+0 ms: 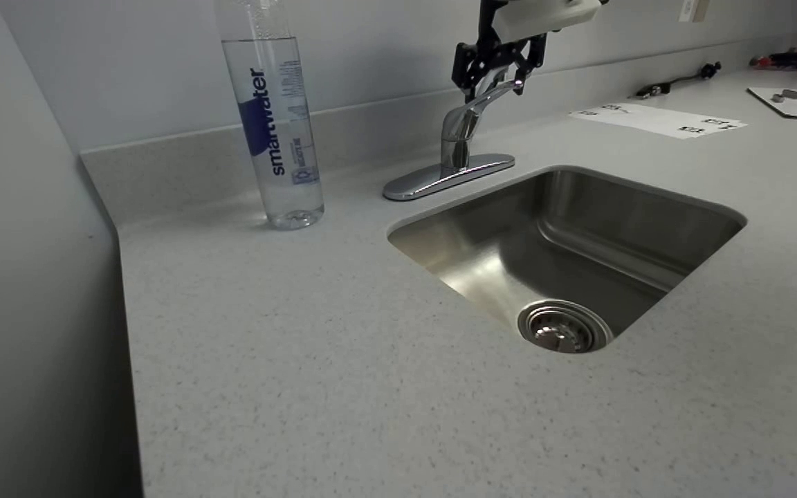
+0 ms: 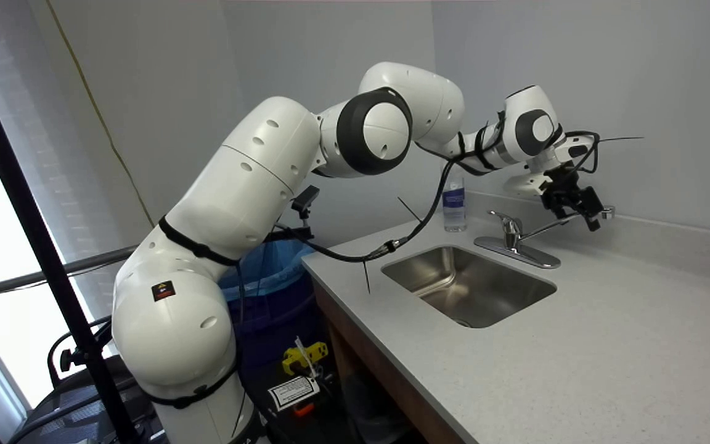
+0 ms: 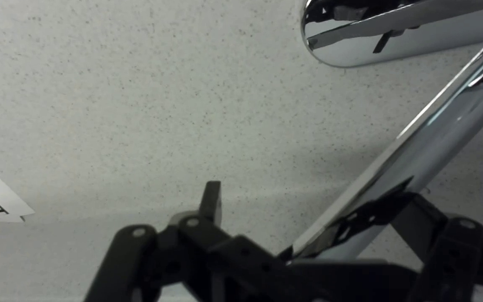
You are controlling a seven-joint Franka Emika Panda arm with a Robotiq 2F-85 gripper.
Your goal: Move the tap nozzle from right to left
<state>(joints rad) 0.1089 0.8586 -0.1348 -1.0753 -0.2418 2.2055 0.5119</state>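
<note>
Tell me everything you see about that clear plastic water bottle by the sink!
The tall, clear, plastic-looking bottle stands upright on the speckled pale-grey counter, beside the rectangular silver metal sink. Blue "smartwater" lettering runs up its side, beside a blue patch. Clear liquid fills most of what shows; its very top cannot be seen. Only the counter seems to touch it.

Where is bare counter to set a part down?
Free: counter in front of the bottle, left of the sink in an exterior view; also between sink and paper sheet. Crowded: around the tap nozzle, straddled by the open gripper.
</note>
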